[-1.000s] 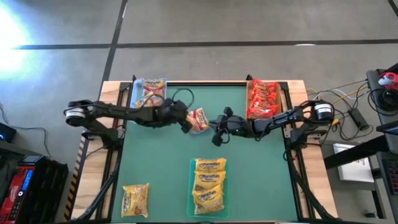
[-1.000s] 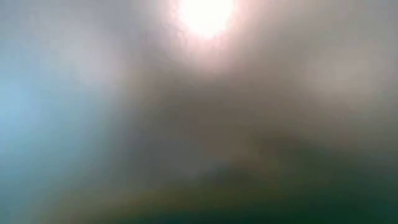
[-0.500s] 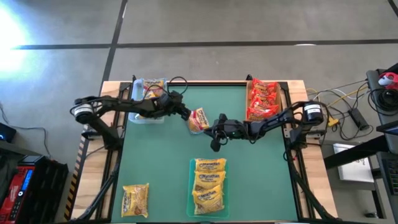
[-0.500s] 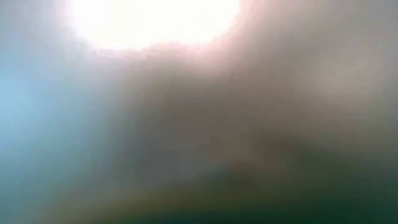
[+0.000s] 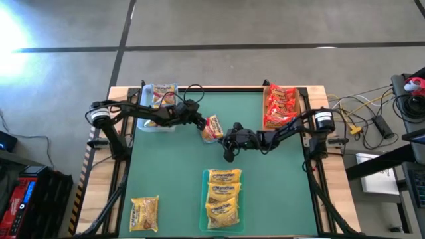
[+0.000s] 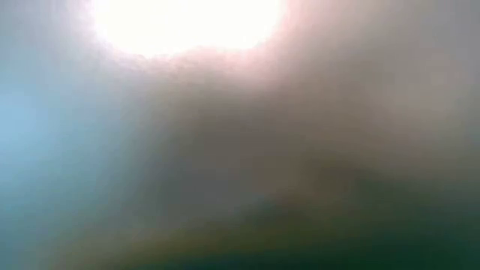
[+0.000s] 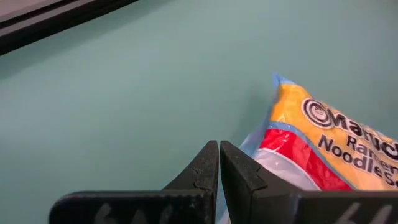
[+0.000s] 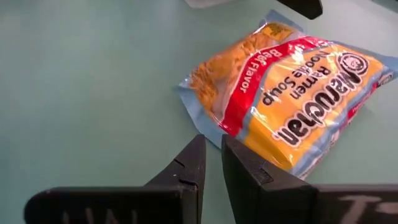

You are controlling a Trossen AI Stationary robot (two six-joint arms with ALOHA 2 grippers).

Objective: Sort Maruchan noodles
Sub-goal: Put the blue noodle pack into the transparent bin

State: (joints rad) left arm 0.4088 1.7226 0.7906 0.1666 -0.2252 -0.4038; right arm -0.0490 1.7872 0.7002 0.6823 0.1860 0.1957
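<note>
Both arms reached in toward mid-table, tips near each other. Left gripper point(image 5: 199, 123) had fingers point(image 7: 202, 171) pressed together, nothing between them. Right gripper point(image 5: 227, 138) (wrist bent, angled toward the left one) had fingers point(image 8: 189, 165) nearly touching, a thin gap left.

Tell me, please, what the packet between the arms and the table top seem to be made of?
Packet: thin glossy plastic film, likely; it crinkles, shows highlights and has a clear window onto the noodles. Table top: a smooth matte green surface, perhaps a mat or laminate; I cannot tell which.
</note>
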